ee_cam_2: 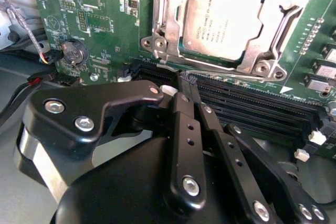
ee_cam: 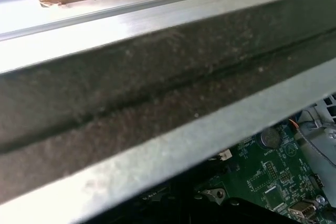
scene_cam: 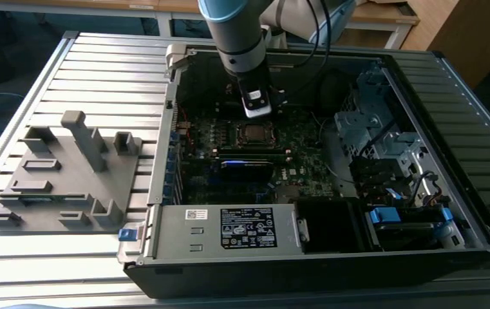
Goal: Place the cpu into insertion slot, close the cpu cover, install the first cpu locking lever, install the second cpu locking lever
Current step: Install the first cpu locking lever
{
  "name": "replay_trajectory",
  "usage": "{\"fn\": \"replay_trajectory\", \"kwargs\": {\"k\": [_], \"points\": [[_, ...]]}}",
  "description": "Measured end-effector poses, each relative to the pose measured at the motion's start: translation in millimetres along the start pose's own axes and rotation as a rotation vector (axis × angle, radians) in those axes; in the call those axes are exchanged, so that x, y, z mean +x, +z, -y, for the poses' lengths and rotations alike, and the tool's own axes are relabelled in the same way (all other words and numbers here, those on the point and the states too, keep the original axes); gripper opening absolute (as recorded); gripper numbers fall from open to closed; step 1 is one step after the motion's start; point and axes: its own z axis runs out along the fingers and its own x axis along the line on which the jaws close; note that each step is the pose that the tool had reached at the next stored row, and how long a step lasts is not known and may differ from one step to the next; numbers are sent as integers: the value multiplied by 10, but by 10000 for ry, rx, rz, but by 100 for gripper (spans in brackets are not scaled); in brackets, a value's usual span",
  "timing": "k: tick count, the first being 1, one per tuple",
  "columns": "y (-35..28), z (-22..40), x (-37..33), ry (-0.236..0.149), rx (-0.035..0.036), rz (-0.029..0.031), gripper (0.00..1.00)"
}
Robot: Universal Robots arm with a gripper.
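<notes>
On the exterior view's left a grey plastic fixture [scene_cam: 64, 170] lies on the slatted table [scene_cam: 98, 77]. Beside it stands the open computer case [scene_cam: 313, 273], and in the middle of its green board [scene_cam: 301, 170] the cpu [scene_cam: 252, 133] sits flat in its socket. In the second wrist view the cpu [ee_cam_2: 223, 17] shows its dull metal top through the window of the cpu cover [ee_cam_2: 161, 22], which lies down over the chip's edges. I judge the chip light, stiff and fragile, best held by its bare edges. The cover looks like thin springy metal, better pushed on its frame than on the chip. The arm [scene_cam: 236, 38] reaches steeply down from the exterior view's top into the case, its gripper [scene_cam: 259, 109] low over the board, just beside the socket. In the second wrist view the gripper [ee_cam_2: 188, 86] has its jaws drawn together with nothing between them, the tips near the long black slots [ee_cam_2: 252, 106].
</notes>
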Motion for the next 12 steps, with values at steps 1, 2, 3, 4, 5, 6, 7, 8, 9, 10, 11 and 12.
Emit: {"fn": "replay_trajectory", "kwargs": {"k": [1, 2, 3, 4, 5, 6, 7, 8, 9, 10, 11, 12], "points": [[3, 1, 0, -6, -1, -2, 11], [6, 2, 1, -12, -1, -4, 11], [9, 3, 1, -17, -3, -5, 11], [11, 4, 2, -23, -2, -8, 11], [13, 4, 2, -29, -3, -10, 11], [16, 5, 2, -35, -3, -12, 11], [18, 5, 2, -41, -4, -13, 11], [20, 6, 2, -46, -6, -15, 11], [23, 6, 2, -53, -8, -17, 11], [25, 7, 2, -59, -9, -18, 11], [27, 7, 3, -64, -12, -20, 11], [29, 7, 2, -71, -13, -22, 11]]}}
